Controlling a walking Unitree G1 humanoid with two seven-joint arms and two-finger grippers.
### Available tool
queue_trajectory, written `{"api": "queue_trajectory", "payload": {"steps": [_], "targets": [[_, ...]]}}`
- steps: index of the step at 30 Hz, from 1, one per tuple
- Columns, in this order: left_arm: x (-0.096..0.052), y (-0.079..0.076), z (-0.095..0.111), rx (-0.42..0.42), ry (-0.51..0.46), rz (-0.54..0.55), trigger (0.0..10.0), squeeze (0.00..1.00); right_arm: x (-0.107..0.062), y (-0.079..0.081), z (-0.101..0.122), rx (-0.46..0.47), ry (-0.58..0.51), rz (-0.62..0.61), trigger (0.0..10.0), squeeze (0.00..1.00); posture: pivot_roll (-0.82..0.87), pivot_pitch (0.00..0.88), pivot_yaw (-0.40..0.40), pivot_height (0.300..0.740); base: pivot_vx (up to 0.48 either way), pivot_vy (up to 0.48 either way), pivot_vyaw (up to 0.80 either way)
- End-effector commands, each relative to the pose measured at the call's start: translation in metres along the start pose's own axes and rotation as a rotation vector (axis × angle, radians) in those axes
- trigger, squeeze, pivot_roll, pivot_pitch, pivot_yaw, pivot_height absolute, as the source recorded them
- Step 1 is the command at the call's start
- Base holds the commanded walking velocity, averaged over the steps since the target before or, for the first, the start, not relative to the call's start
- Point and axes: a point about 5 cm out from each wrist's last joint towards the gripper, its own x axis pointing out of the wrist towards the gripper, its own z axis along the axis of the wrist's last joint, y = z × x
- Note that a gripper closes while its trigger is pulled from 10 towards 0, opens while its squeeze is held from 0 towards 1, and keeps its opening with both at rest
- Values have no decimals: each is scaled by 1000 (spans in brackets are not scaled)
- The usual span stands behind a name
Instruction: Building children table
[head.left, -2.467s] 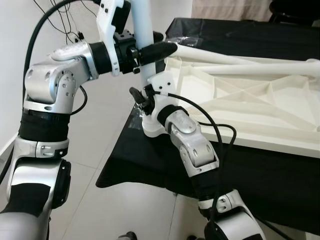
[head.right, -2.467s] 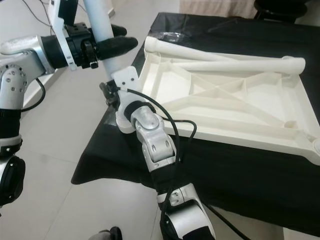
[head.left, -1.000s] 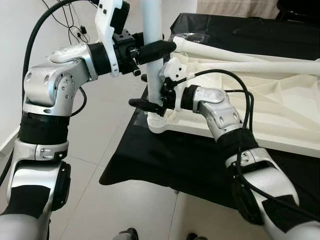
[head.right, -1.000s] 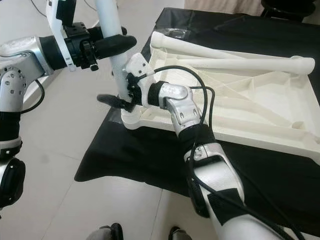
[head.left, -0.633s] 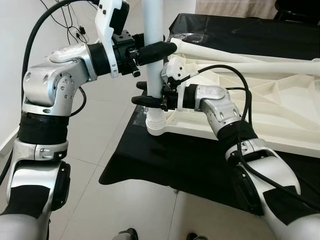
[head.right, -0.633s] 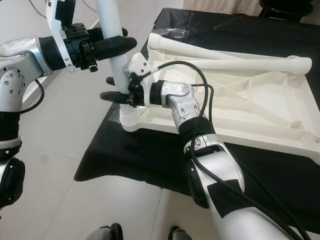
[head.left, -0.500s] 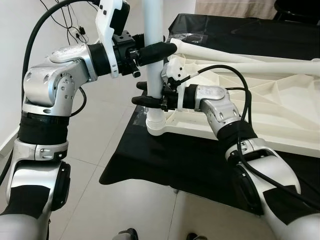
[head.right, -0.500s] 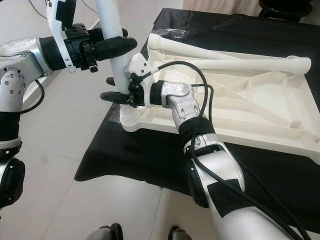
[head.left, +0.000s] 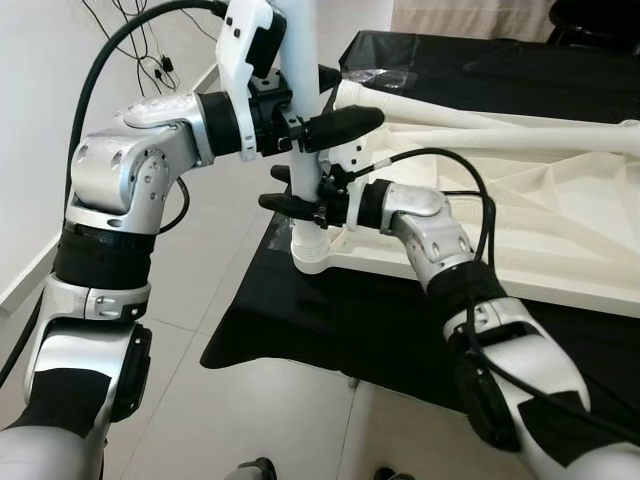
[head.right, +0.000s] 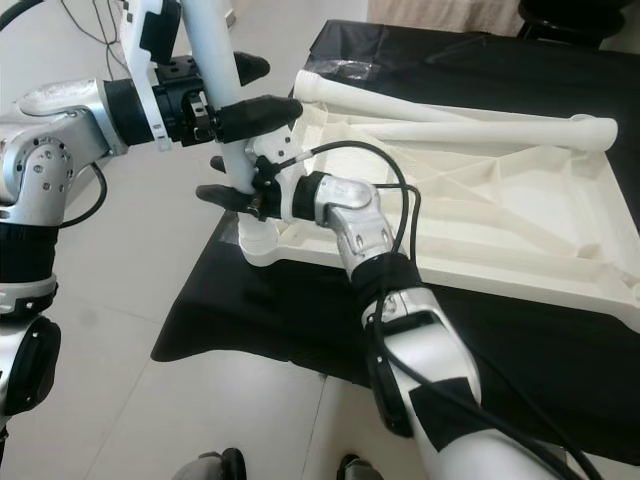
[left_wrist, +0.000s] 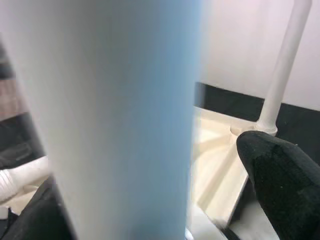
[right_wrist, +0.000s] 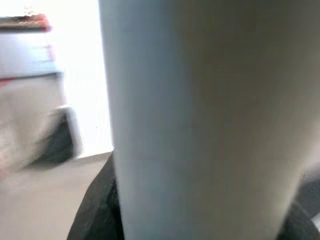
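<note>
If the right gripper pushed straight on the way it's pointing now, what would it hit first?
The upright table leg: the right gripper already straddles it just above the tabletop corner socket. Past the leg looks like open floor, though depth is unclear.

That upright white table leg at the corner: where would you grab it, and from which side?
Probably on the plain round shaft of the table leg, above its foot in the corner socket of the upside-down tabletop. Come in level from the side, fingers straddling the post, since it stands upright. The left gripper holds it higher up; the right gripper holds it lower, both that way.
</note>
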Motion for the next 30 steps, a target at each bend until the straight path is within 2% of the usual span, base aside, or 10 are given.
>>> {"api": "queue_trajectory", "payload": {"steps": [1, 7, 11, 12, 15, 16, 17, 18, 24, 30], "targets": [[-2, 0, 2, 21, 22, 6, 10000, 0, -14, 15, -62, 119, 304, -219, 0, 0, 92, 215, 12, 740, 0, 0, 0], [-4, 0, 3, 23, 12, 18, 10000, 0, 11, 3, -40, 143, 249, -276, 0, 0, 89, 197, -5, 740, 0, 0, 0], [-6, 2, 6, 32, -1, 34, 10000, 0, 13, -5, -37, 134, 241, -284, 0, 0, 92, 194, -12, 740, 0, 0, 0], [-16, 4, 13, 50, -26, 64, 10000, 0, 12, -14, -33, 114, 233, -312, 0, 0, 91, 185, -15, 740, 0, 0, 0], [-23, 4, 17, 50, -44, 72, 10000, 0, 10, -14, -31, 112, 234, -329, 0, 0, 91, 179, -13, 740, 0, 0, 0], [-31, 0, 23, 57, -63, 67, 10000, 0, 8, -12, -30, 117, 235, -341, 1020, 0, 94, 175, -14, 740, 0, 0, 0], [-36, -2, 26, 62, -76, 61, 10000, 0, 6, -10, -30, 121, 237, -350, 1020, 0, 94, 175, -14, 740, 0, 0, 0], [-40, -6, 31, 66, -92, 42, 10000, 0, 4, -8, -29, 122, 246, -376, 10000, 0, 99, 171, -15, 740, 0, 0, 0], [-45, -29, 40, 117, -94, -71, 10000, 0, 2, -10, -34, 127, 261, -410, 10000, 0, 110, 163, -14, 740, 0, 0, 0], [-47, -34, 43, 131, -98, -62, 10000, 0, 3, -14, -34, 134, 254, -420, 10000, 0, 110, 162, -10, 740, 0, 0, 0]]}}
